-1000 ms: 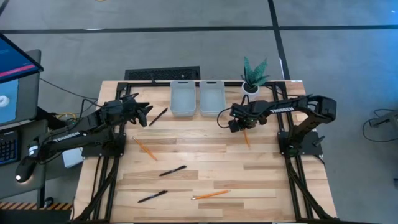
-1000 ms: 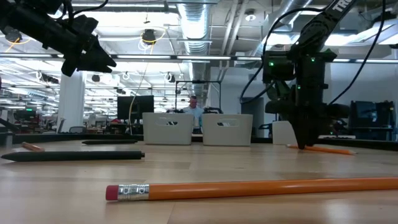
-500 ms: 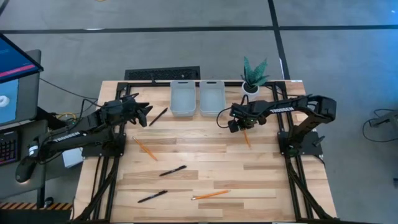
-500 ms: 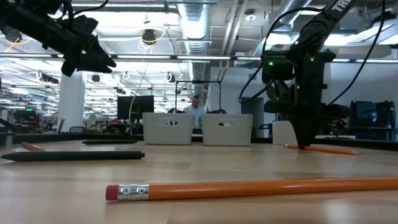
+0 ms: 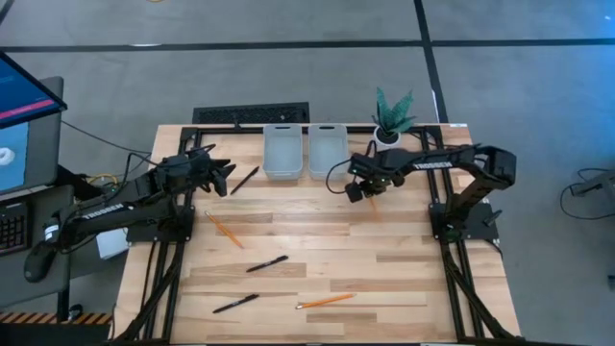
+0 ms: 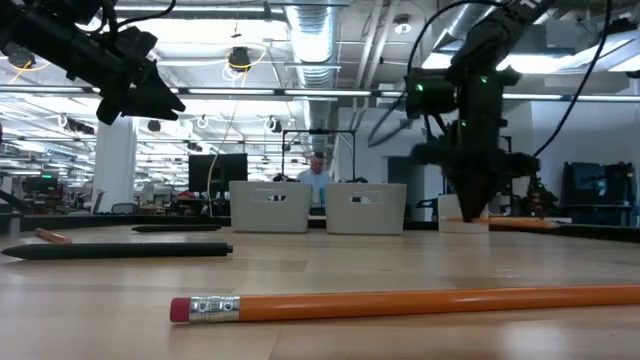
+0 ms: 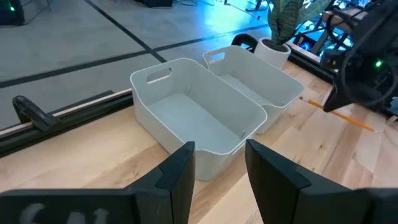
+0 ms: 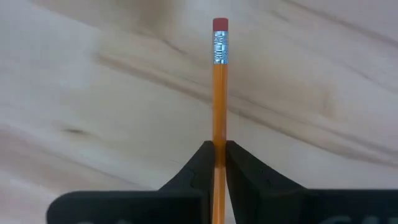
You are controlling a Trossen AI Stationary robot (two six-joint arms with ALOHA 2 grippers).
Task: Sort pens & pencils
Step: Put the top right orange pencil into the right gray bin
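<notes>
My right gripper (image 5: 368, 188) is shut on an orange pencil (image 6: 520, 225) just right of the two grey trays (image 5: 306, 151). Two more pencils lie flat on the table, one at the left (image 5: 224, 231) and one near the front (image 5: 325, 301). Three black pens also lie flat: one beside the left tray (image 5: 245, 180), one mid-table (image 5: 266, 263), one near the front (image 5: 235, 304). My left gripper (image 5: 221, 178) hovers open above the table, left of the far pen; the left wrist view shows its fingers apart (image 7: 217, 168), facing the trays. My right gripper pinches the pencil's shaft (image 8: 219, 140) between its two fingers, which come from above pointing down and lie across it. The eraser end (image 8: 220, 28) sticks out beyond the fingers. The pencil is lifted clear of the table and lies about level (image 6: 525, 226).
A small potted plant (image 5: 392, 120) stands at the far edge, right of the trays. A dark frame rail (image 5: 250, 115) runs along the table's far side. A monitor (image 5: 24, 115) stands off the table's left. A person (image 6: 316, 172) shows far behind in the low view.
My right gripper has risen and moved a little toward the trays, taking the pencil with it. The pencil lay on the table a second ago; now it is lifted clear and about level. The left arm has kept still.
</notes>
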